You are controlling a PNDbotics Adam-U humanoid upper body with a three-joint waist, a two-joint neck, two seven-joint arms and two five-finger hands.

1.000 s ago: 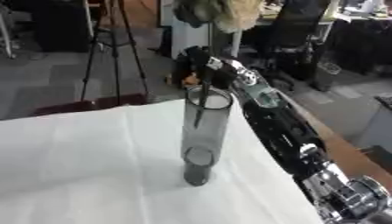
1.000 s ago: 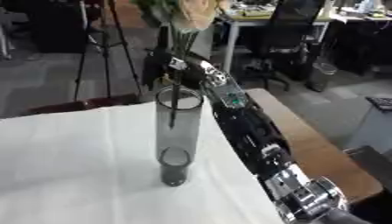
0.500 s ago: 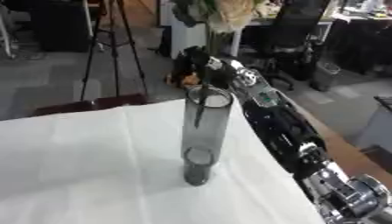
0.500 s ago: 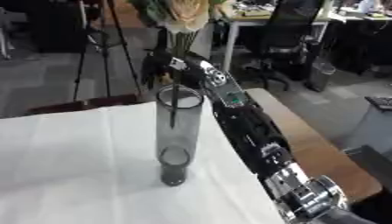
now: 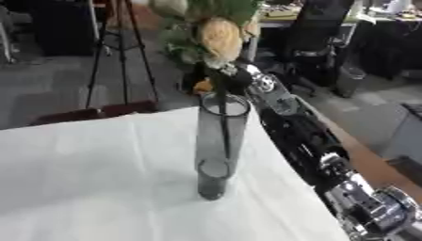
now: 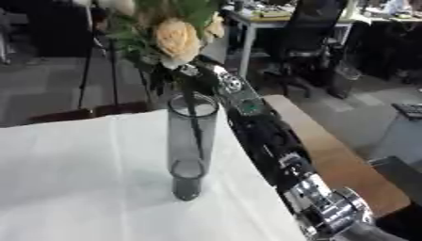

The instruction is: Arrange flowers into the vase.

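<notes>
Where the white cloth (image 5: 91, 169) covers the table (image 6: 329, 162), stands a tall grey glass vase (image 5: 219, 146) — upright, near the cloth's right edge. Reaching in from the lower right, a long black and silver arm, with the right hand (image 5: 223, 75) up behind the vase's top. Curled round the dark stem (image 5: 223, 122) just above the rim, fingers loosened on it. Down inside the glass, the stem, its end partway to the bottom. Up above the hand, the flowers (image 6: 177, 40) — a pale peach rose with green leaves around it. Behind, a black tripod (image 5: 119, 52) and a black office chair (image 6: 309, 42) on the grey floor.
</notes>
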